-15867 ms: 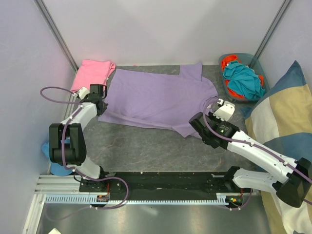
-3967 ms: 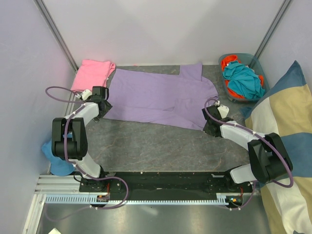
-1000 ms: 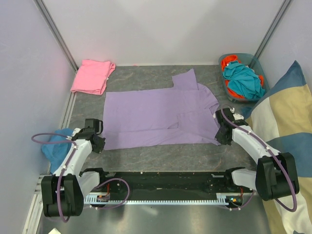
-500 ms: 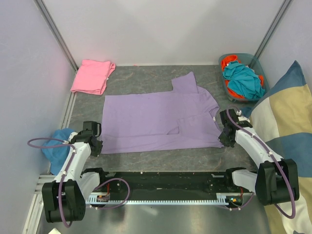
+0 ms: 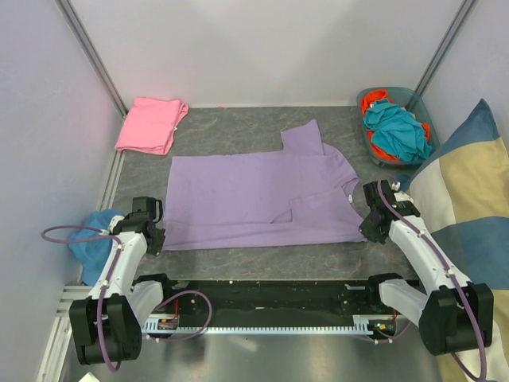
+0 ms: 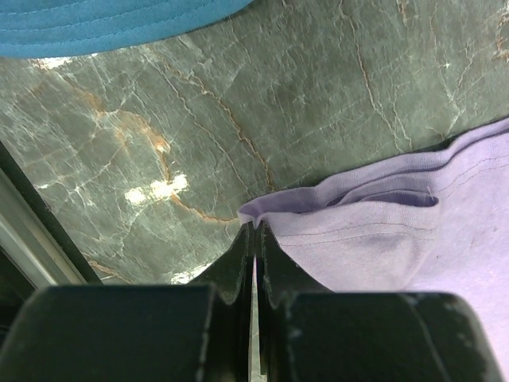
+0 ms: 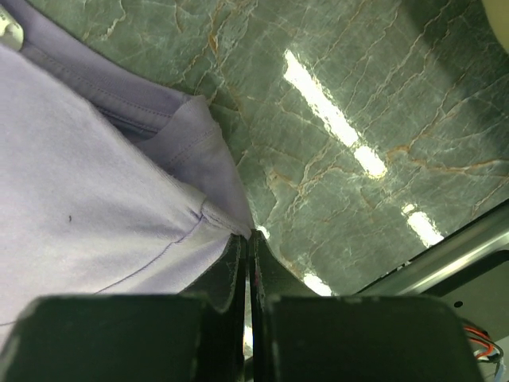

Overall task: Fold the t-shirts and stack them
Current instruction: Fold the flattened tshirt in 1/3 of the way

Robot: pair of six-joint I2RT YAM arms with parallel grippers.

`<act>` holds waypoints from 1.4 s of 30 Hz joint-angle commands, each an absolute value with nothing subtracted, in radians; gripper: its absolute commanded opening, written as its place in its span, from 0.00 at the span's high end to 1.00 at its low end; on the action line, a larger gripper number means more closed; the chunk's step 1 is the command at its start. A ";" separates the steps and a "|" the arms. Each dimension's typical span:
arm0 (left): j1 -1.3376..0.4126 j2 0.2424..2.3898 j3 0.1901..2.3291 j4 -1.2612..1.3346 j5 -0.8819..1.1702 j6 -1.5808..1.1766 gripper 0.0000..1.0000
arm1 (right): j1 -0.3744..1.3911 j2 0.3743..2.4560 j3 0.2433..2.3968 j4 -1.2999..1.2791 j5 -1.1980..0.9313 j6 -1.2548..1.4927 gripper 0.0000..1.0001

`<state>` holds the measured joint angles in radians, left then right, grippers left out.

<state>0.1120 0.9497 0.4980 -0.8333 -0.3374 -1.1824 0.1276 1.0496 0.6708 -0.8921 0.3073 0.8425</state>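
The lavender t-shirt (image 5: 254,195) lies spread flat on the dark marble table. My left gripper (image 5: 157,239) is shut on its near left corner (image 6: 262,213). My right gripper (image 5: 367,229) is shut on its near right corner (image 7: 231,219). Both corners are pinched between the black fingertips at table level. The pink t-shirt (image 5: 151,123) lies folded at the far left corner of the table, away from both grippers.
A teal basket (image 5: 395,127) with teal and orange cloth stands at the far right. A big striped cushion (image 5: 461,223) leans along the right side. A blue cloth (image 5: 87,243) lies at the left edge, also in the left wrist view (image 6: 103,24).
Both grippers have dragged the lavender shirt toward the near edge of the table, still holding its corners. The shirt now lies flatter and closer to the arm bases.
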 commanded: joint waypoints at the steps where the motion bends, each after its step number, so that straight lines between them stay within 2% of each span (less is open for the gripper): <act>1: 0.129 0.940 0.523 -0.842 -0.416 -1.146 0.98 | 0.118 1.022 0.681 -0.950 0.295 0.833 1.00; 9: 0.150 0.942 0.523 -0.830 -0.414 -1.124 0.97 | 0.120 1.012 0.683 -0.953 0.272 0.810 1.00; 10: 0.150 0.948 0.525 -0.831 -0.410 -1.123 0.94 | 0.120 1.017 0.683 -0.954 0.268 0.808 0.91; 12: 0.152 0.948 0.528 -0.833 -0.394 -1.120 0.86 | 0.118 1.012 0.686 -0.953 0.265 0.805 0.80; 13: 0.150 0.948 0.534 -0.841 -0.388 -1.118 0.67 | 0.118 1.009 0.687 -0.951 0.264 0.805 0.72; 14: 0.150 0.946 0.540 -0.842 -0.373 -1.109 0.41 | 0.118 1.000 0.690 -0.953 0.259 0.808 0.69; 15: 0.150 0.945 0.555 -0.847 -0.365 -1.105 0.34 | 0.118 0.999 0.701 -0.951 0.258 0.810 0.66; 16: 0.150 0.942 0.566 -0.853 -0.359 -1.098 0.26 | 0.118 0.997 0.709 -0.954 0.261 0.811 0.51; 17: 0.150 0.937 0.578 -0.877 -0.354 -1.098 0.15 | 0.118 0.994 0.719 -0.957 0.264 0.816 0.49; 18: 0.150 0.931 0.606 -0.888 -0.353 -1.098 0.12 | 0.120 0.996 0.742 -0.965 0.270 0.813 0.48; 19: 0.150 0.925 0.621 -0.897 -0.353 -1.100 0.09 | 0.118 0.994 0.756 -0.966 0.273 0.813 0.36; 21: 0.150 0.893 0.665 -0.920 -0.356 -1.101 0.03 | 0.118 0.996 0.793 -0.973 0.282 0.802 0.34; 23: 0.150 0.873 0.695 -0.925 -0.356 -1.103 0.00 | 0.118 0.997 0.814 -0.973 0.291 0.789 0.28; 31: 0.152 0.922 0.810 -0.818 -0.348 -1.014 0.00 | 0.118 1.054 0.920 -0.804 0.325 0.639 0.18; 37: 0.152 1.020 0.859 -0.683 -0.344 -0.913 0.00 | 0.120 1.147 0.974 -0.631 0.281 0.562 0.17; 42: 0.150 1.109 0.879 -0.513 -0.229 -0.816 0.01 | 0.120 1.255 1.018 -0.500 0.223 0.497 0.17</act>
<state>0.1448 1.0607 0.8268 -0.7044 -0.3111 -0.9424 0.1215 1.1885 0.9432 -0.6594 0.2733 0.5793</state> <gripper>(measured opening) 0.994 0.829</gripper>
